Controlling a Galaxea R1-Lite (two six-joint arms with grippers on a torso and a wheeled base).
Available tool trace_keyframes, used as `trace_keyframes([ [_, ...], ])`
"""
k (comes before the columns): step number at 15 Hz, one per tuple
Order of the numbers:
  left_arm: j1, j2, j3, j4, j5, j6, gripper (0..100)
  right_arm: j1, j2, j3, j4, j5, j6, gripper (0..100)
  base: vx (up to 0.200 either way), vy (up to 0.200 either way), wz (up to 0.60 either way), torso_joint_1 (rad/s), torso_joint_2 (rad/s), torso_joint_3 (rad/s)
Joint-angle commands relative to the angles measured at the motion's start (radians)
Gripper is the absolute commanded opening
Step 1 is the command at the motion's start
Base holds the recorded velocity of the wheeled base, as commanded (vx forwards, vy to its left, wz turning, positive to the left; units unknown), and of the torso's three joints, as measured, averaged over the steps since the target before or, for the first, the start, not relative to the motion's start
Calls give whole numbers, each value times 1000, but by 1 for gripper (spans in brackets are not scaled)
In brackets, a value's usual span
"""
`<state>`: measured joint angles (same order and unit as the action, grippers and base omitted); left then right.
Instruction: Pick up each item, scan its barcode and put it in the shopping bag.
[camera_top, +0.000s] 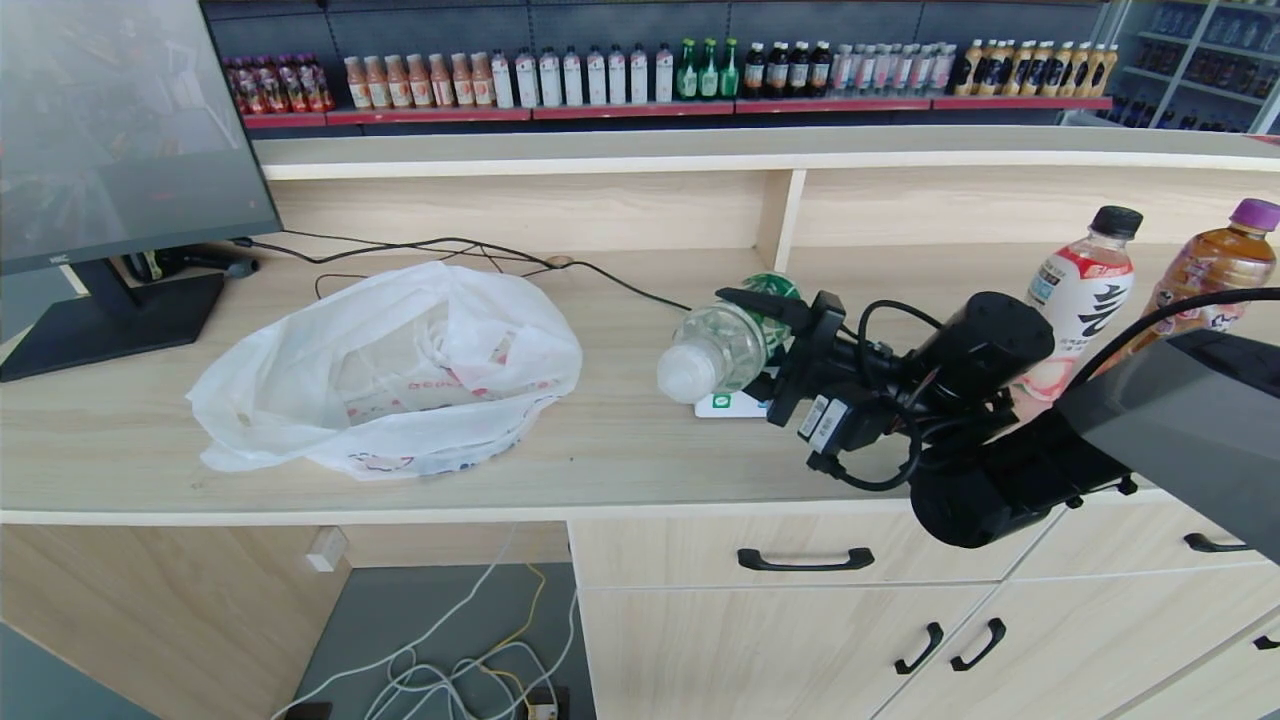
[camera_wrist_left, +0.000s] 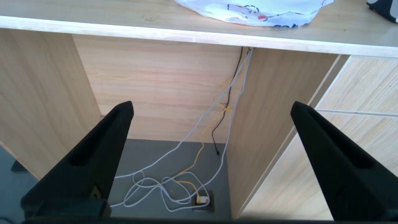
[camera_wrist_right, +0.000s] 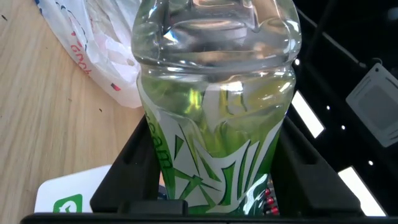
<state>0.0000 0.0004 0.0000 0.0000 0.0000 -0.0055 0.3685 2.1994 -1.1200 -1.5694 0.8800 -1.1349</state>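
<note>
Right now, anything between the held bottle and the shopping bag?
Nothing visible. The right gripper holds the bottle; only counter lies between it and the shopping bag. The black cable runs farther back.

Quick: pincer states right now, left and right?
Left pincer: open, holding nothing.
Right pincer: shut on the clear bottle.
</note>
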Motion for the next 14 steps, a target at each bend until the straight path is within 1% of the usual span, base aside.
trace_keyframes([
  [1,0,0,0,-2,0,-1,100,1,-3,0,-1,1,0,0,0,0,0,0,0,0],
  [8,0,0,0,0,0,-1,100,7,-12,9,-1,1,-9,0,0,0,0,0,0,0],
  [14,0,0,0,0,0,-1,100,9,-92,45,-1,1,17,0,0,0,0,0,0,0],
])
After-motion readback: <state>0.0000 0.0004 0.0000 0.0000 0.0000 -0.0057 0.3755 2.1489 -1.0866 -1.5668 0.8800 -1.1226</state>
